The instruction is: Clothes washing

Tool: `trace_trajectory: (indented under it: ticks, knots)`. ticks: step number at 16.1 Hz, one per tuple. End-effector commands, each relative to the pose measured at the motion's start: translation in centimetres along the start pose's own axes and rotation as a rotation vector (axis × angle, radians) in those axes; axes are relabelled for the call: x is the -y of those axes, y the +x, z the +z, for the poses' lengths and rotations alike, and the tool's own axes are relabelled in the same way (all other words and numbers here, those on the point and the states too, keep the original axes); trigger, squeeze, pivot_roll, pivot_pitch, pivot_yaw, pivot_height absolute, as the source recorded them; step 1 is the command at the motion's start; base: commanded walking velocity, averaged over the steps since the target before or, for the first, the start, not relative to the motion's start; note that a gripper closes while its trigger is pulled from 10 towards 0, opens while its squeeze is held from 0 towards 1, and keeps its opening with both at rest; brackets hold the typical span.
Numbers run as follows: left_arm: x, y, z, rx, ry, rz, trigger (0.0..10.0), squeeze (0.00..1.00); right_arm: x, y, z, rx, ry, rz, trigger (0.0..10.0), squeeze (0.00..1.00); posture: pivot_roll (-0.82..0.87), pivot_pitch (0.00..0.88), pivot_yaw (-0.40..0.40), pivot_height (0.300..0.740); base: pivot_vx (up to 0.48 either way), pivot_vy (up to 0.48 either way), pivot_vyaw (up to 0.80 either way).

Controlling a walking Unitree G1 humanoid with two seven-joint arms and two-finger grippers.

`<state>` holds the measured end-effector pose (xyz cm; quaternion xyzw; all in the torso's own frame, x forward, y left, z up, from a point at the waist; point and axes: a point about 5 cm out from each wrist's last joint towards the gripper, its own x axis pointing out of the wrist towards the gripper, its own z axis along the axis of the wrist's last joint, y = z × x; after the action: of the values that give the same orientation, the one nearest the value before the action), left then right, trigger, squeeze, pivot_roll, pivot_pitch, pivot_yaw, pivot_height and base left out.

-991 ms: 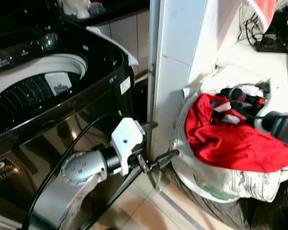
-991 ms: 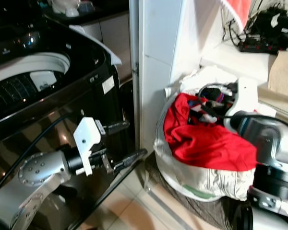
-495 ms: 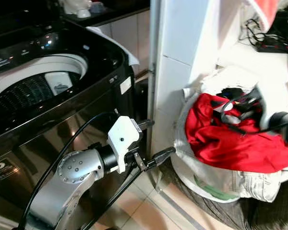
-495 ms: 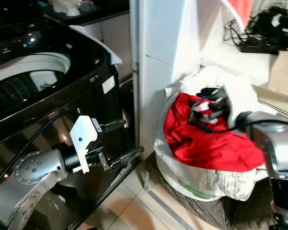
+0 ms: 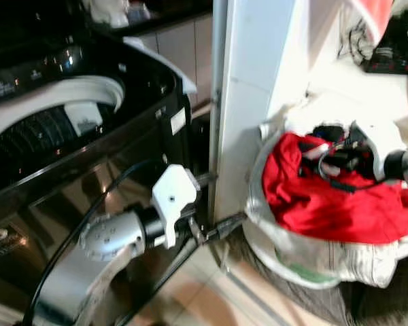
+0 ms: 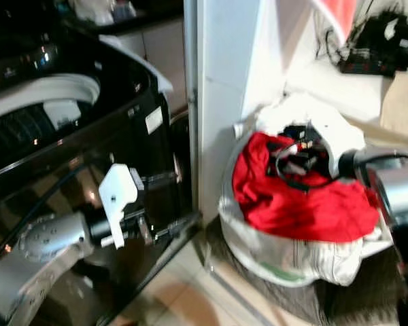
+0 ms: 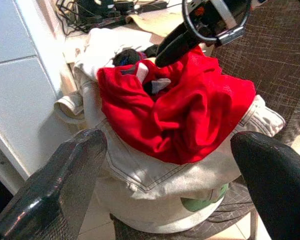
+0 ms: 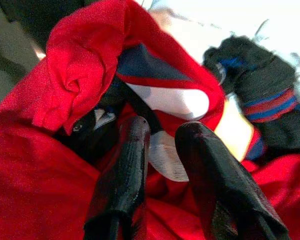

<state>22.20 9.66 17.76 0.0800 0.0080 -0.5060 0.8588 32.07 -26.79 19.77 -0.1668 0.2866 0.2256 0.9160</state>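
While the left end effector (image 5: 214,204) hangs low in front of the black top-loading washing machine (image 5: 75,129), its two black fingers (image 7: 65,185) stand wide apart with nothing between them, pointing toward the heap of laundry. That heap sits to the robot's right, past a white tiled wall corner (image 5: 248,102): a red garment (image 5: 326,197) lies on top of pale cream trousers (image 7: 155,195), and both rest on a dark woven seat (image 7: 280,65). The right end effector (image 8: 162,145) is held just above the middle of the red garment, where a white and navy patch (image 8: 165,97) of cloth shows beside a dark striped sock (image 8: 262,95). Its fingers are drawn close with only a narrow gap; whether they pinch any cloth cannot be told. The washer's lid is up and its white drum rim (image 5: 54,95) is exposed, well apart from the clothes.
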Motion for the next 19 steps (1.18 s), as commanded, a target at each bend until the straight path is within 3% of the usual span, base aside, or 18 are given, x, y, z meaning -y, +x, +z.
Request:
trace_trajectory:
  ticks: [1, 8, 10, 11, 12, 13, 15, 19]
  knots:
    - [0.0, 0.0, 0.5, 0.008, 0.012, -0.021, 10.0, 0.00, 0.1, 0.4, 0.2, -0.005, -0.007, 0.022, 10.0, 1.00, -0.05, 0.000, 0.041, 0.740, 0.000, 0.000, 0.00]
    - [0.2, -0.4, 0.6, 0.001, 0.005, -0.014, 10.0, 0.00, 0.6, 2.4, -0.2, -0.046, 0.042, 0.059, 10.0, 1.00, -0.03, 0.000, 0.024, 0.740, 0.000, 0.000, 0.00]
    - [0.2, -0.4, 0.6, 0.002, 0.004, -0.010, 10.0, 0.00, 1.0, 2.7, -0.4, -0.070, 0.068, -0.001, 10.0, 1.00, -0.03, 0.000, 0.019, 0.740, 0.000, 0.000, 0.00]
    - [0.3, -0.4, 0.6, 0.003, 0.002, -0.009, 10.0, 0.00, 1.2, 2.8, -0.4, -0.084, 0.099, -0.014, 10.0, 0.13, -0.03, 0.000, 0.019, 0.740, 0.000, 0.000, 0.00]
    - [0.3, -0.4, 0.6, 0.003, 0.002, -0.009, 10.0, 0.00, 1.2, 2.8, -0.4, -0.080, 0.117, -0.004, 10.0, 0.13, -0.03, 0.000, 0.019, 0.740, 0.000, 0.000, 0.00]
    - [0.4, -0.4, 0.6, 0.004, 0.001, -0.011, 10.0, 0.00, 0.9, 2.9, -0.4, -0.099, 0.152, 0.012, 10.0, 0.00, -0.03, 0.000, 0.020, 0.740, 0.000, 0.000, 0.00]
    - [0.3, -0.4, 0.7, 0.005, 0.002, -0.015, 10.0, 0.00, 0.2, 3.4, -0.6, -0.111, 0.247, 0.072, 10.0, 0.00, -0.03, 0.000, 0.019, 0.740, 0.000, 0.000, 0.00]
    - [0.5, -0.5, 0.7, -0.001, 0.003, -0.028, 10.0, 0.00, -0.4, 4.2, -0.4, -0.107, 0.251, 0.105, 10.0, 0.00, -0.02, 0.000, 0.018, 0.740, 0.000, 0.000, 0.00]
